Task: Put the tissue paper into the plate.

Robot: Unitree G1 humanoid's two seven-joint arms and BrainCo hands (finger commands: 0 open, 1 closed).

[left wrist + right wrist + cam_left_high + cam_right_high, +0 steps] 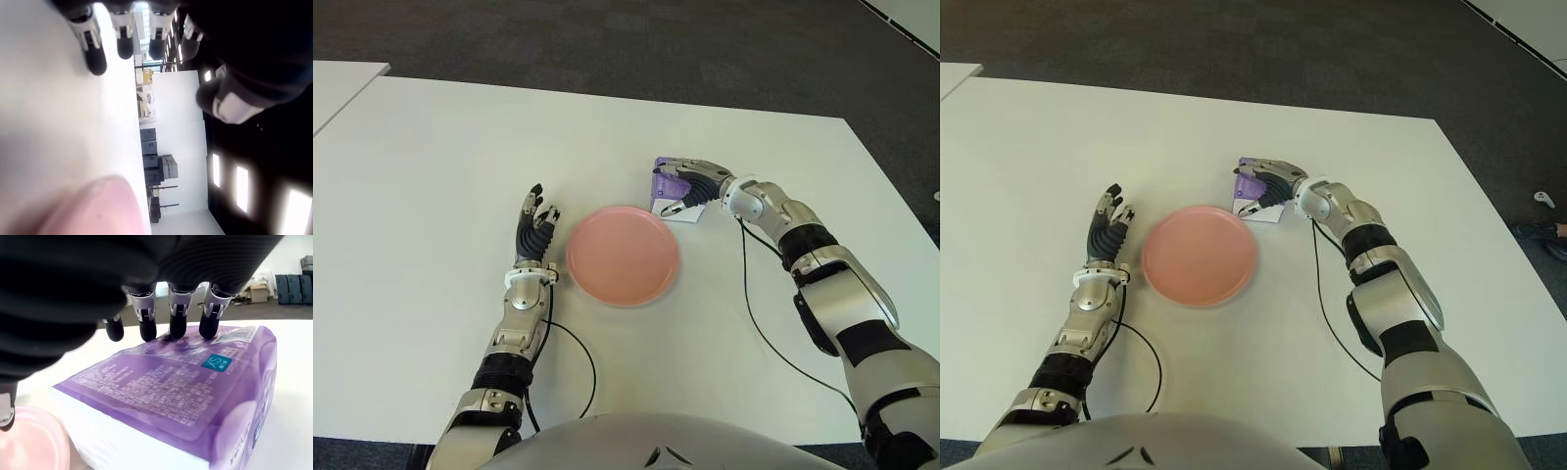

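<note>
Softly, right hand (690, 188) touches glossy purple tissue pack (195, 396).

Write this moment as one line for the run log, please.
right hand: fingers on purple tissue pack | pink plate: empty, beside pack | left hand: open, left of plate

"XS" on teal label (223, 363), purple tissue pack (195, 396)

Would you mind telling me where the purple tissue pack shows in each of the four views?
Left eye view: tissue pack just beyond the pink plate, under the right hand.
Right eye view: same spot, above centre.
Left wrist view: not in it.
Right wrist view: fills the middle, fingertips on top.
Shared landmark: the pink plate's rim, in all four.
</note>
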